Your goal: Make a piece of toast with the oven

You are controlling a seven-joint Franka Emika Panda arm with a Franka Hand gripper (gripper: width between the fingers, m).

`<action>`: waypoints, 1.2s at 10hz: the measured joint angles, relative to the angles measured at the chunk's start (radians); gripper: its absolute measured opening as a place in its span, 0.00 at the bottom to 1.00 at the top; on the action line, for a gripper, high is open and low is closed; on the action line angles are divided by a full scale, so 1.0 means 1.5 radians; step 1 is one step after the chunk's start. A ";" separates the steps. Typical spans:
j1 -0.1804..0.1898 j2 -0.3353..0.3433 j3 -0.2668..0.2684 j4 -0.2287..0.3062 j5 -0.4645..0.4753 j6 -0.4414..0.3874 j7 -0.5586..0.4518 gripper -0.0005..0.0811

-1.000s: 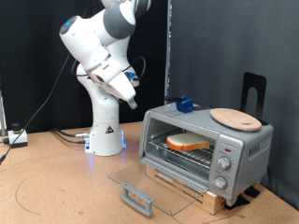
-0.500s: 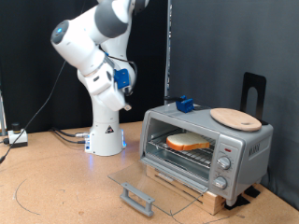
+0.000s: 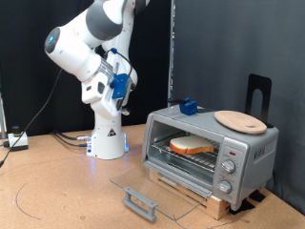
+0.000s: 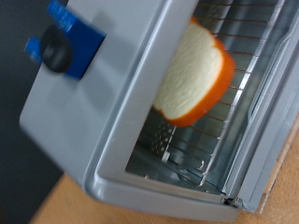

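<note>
The oven point(image 3: 246, 151) stands at the exterior view's right with its glass door point(image 3: 143, 186) folded down flat. The piece of toast point(image 3: 193, 145) lies on the wire rack inside. The gripper point(image 3: 120, 86) is raised high at the exterior view's left of the oven, well apart from it, and nothing shows between its fingers. In the wrist view the oven point(image 4: 98, 112) is seen from a distance with the piece of toast point(image 4: 192, 75) inside. The fingers do not show in the wrist view.
A round wooden plate point(image 3: 240, 120) and a small blue object point(image 3: 189, 106) lie on the oven's top. A black stand point(image 3: 259, 93) rises behind the oven. The robot's white base point(image 3: 107, 138) stands at the back left, with cables point(image 3: 67, 138) beside it.
The arm has turned the gripper at the wrist, keeping it about as far from the oven. The toast, the door and the plate have not moved.
</note>
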 joint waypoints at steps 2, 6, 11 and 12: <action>-0.025 0.041 -0.002 0.010 -0.018 0.043 0.031 1.00; -0.051 0.136 -0.010 0.052 -0.079 0.089 0.008 1.00; -0.063 0.223 -0.013 0.078 -0.102 0.161 -0.020 1.00; -0.063 0.223 -0.013 0.078 -0.102 0.160 -0.017 1.00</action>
